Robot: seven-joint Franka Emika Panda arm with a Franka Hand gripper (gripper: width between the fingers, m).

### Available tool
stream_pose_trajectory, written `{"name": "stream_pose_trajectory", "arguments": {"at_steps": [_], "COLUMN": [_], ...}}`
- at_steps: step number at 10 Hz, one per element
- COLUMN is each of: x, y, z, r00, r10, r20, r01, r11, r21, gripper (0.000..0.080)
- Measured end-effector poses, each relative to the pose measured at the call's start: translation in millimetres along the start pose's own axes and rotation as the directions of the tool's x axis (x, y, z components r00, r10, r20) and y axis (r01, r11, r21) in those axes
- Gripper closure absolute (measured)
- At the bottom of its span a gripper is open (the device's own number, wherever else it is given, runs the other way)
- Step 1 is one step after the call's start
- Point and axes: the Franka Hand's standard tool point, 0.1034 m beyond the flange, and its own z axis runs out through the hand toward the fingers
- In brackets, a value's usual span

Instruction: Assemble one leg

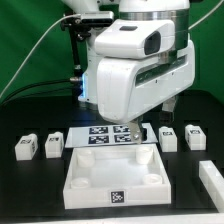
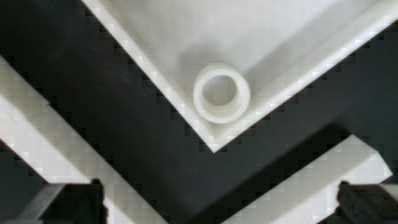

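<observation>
Tool [image 2: 210,205] spread wide, empty, above the plate's [image 2: 294,40] socketed corner; black table [image 2: 214,178] borders both edges.

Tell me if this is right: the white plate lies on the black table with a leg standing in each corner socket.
No. The corner sockets are empty: the exterior view shows the legs sitting on the black table beside the white plate.

Legs [image 1: 54,143] flank plate [image 1: 85,192]; marker board [image 1: 100,135] behind, perhaps touching.
</observation>
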Motion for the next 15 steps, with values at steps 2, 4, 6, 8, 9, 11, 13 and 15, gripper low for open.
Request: {"name": "stream_pose_trajectory", "arguments": {"at_steps": [2,4,6,8,9,11,13,15], "x": [-20.3,-64.6,-101.4,-118.9,-120.2,-126.0,-128.8,-129.0], "y": [-17.9,-39.3,-48.8,-57.6,-62.3,-69.1,-71.2,-71.2], "z": [11.8,32.4,54.7,83.7,93.9,107.1,109.4,109.6], "r00": [0.987,0.894,0.814,0.807,0.817,0.825,0.829,0.829], "r10": [-0.162,-0.447,-0.581,-0.59,-0.576,-0.564,-0.558,-0.558], "r20": [-0.007,-0.01,-0.013,-0.026,-0.03,-0.034,-0.036,-0.036], "r01": [0.162,0.447,0.58,0.591,0.576,0.565,0.559,0.559], "r11": [0.987,0.894,0.814,0.807,0.817,0.824,0.829,0.829], "r21": [-0.011,-0.022,-0.019,0.001,0.014,0.034,0.027,0.027], "gripper": [0.015,0.015,0.015,0.015,0.015,0.015,0.015,0.027]}}
